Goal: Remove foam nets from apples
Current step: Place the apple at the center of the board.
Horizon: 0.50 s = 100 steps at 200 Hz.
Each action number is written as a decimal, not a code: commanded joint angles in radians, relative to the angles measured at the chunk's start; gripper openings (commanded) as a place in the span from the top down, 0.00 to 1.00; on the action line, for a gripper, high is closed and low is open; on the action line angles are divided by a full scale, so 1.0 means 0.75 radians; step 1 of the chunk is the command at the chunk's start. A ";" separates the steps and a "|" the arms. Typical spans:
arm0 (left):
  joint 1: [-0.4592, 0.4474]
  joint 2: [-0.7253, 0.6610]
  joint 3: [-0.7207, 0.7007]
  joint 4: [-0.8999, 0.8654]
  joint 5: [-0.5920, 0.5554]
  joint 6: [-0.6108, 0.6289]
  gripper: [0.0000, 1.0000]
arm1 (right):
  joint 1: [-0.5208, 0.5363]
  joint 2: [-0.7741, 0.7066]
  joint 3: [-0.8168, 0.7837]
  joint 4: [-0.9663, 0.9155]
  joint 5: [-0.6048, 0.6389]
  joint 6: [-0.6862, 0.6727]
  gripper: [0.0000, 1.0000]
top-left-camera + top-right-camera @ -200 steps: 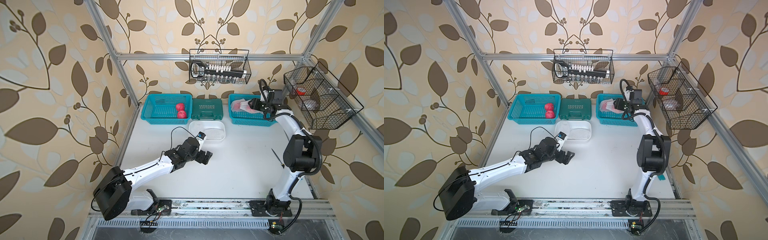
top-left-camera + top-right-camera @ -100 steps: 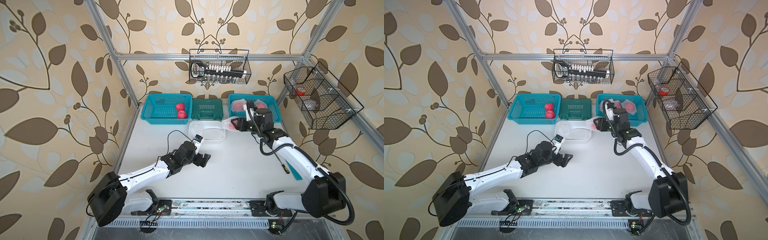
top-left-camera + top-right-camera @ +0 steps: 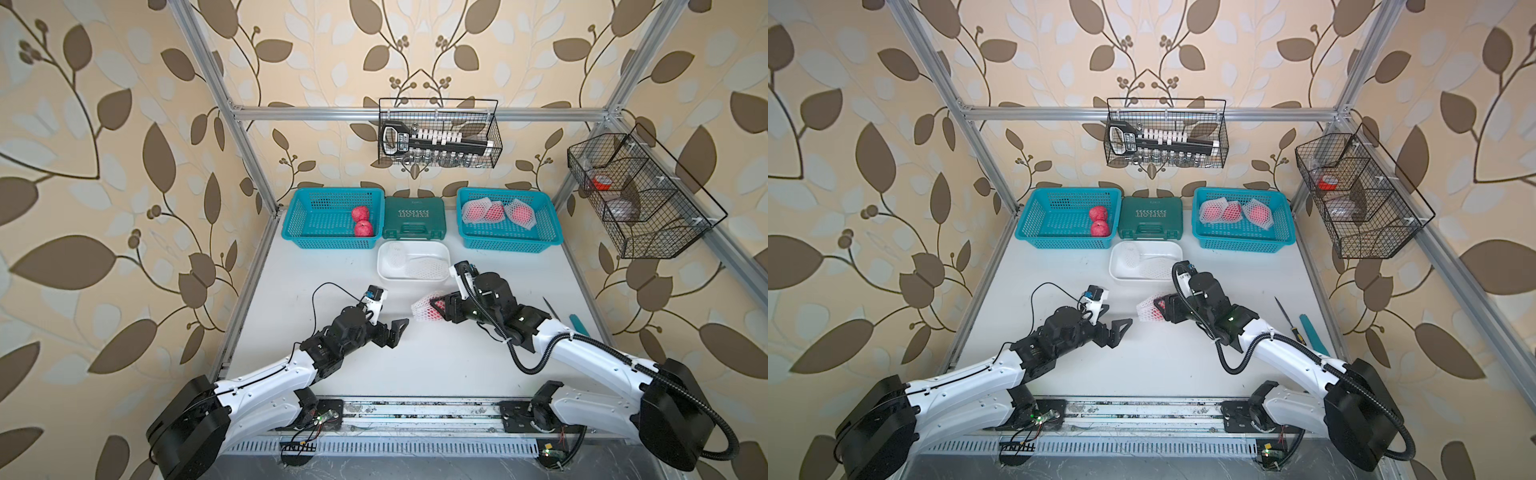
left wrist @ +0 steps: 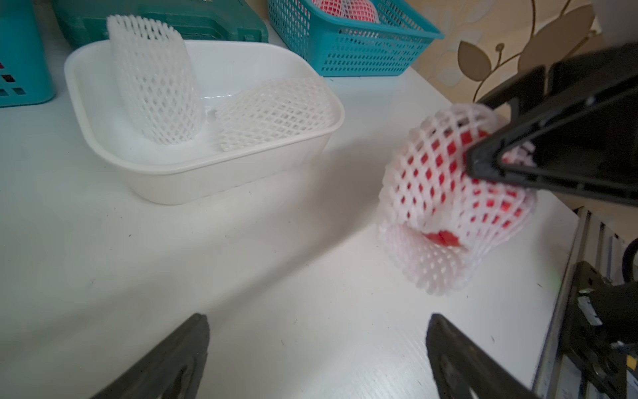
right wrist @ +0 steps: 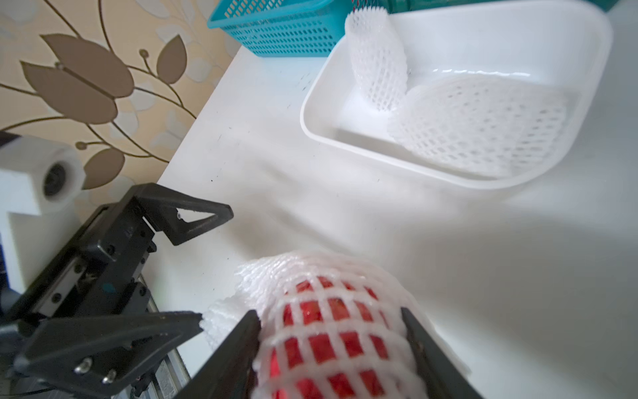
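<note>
Foam net (image 4: pixel 414 172) enclosed the apple (image 4: pixel 443 238) that the right hand (image 5: pixel 329 321) clamped across its middle near the table (image 3: pixel 436 365) centre, seen in both top views. The net's loose open end faced the left hand (image 3: pixel 399 332), which stood at 8 o'clock of the fruit with jaws spread wide and empty, probably positioned to pinch that end and strip the sleeve while the right hand anchored the fruit. At 12 o'clock the white tub (image 4: pixel 241 162) held two empty nets (image 4: pixel 155 86); bare apples (image 3: pixel 360 221) lay in the 11 o'clock basket (image 3: pixel 316 220), netted ones (image 3: pixel 494 212) in the 1 o'clock basket (image 3: pixel 536 232).
</note>
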<state>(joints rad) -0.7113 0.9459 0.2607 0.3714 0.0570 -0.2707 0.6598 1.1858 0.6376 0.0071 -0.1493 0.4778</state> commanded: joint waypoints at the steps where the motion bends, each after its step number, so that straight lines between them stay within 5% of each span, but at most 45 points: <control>1: 0.056 -0.038 -0.053 0.171 0.070 -0.048 0.01 | 0.037 0.072 -0.038 0.142 0.112 0.029 0.40; 100: 0.073 0.301 0.019 0.305 0.290 0.068 0.01 | 0.085 0.355 -0.022 0.297 0.124 -0.037 0.30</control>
<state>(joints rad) -0.6598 1.1023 0.2268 0.5091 0.2070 -0.2516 0.7181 1.4296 0.6182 0.1734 -0.0555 0.4679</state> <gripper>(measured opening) 0.987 0.663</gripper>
